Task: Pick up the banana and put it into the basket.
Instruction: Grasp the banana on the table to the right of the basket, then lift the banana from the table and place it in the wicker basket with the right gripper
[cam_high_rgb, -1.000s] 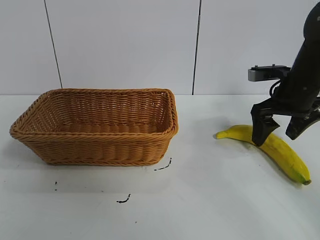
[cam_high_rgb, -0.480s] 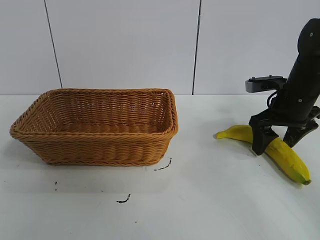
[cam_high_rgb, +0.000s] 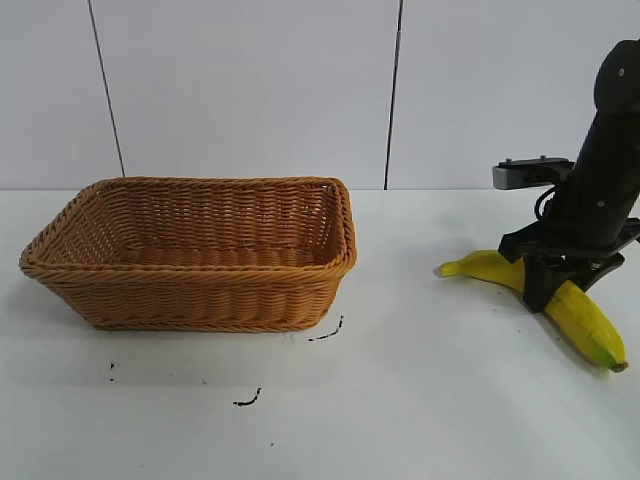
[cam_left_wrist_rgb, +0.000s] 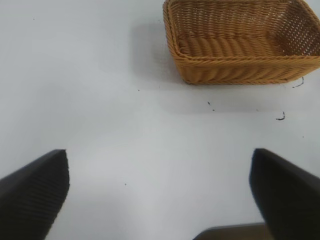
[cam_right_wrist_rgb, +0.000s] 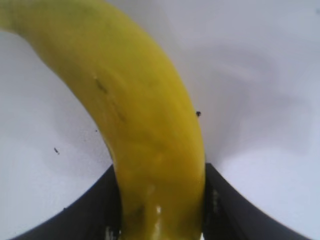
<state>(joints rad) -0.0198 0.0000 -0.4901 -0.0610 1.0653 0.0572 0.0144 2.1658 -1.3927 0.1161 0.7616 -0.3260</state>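
We see the right pincer pinching the banana across its middle on the worktop, its long axis running toward the basket (well apart, leftward).

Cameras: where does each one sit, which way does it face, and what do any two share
Exterior: off the rig, angled down, facing the table; shows basket, banana and the right gripper down on the banana.
Left wrist: on the left arm, looking down past its open left gripper at the table and basket.
Right wrist: straight down at the banana between dark fingers.
Shared: basket in exterior and left wrist; banana in exterior and right wrist.
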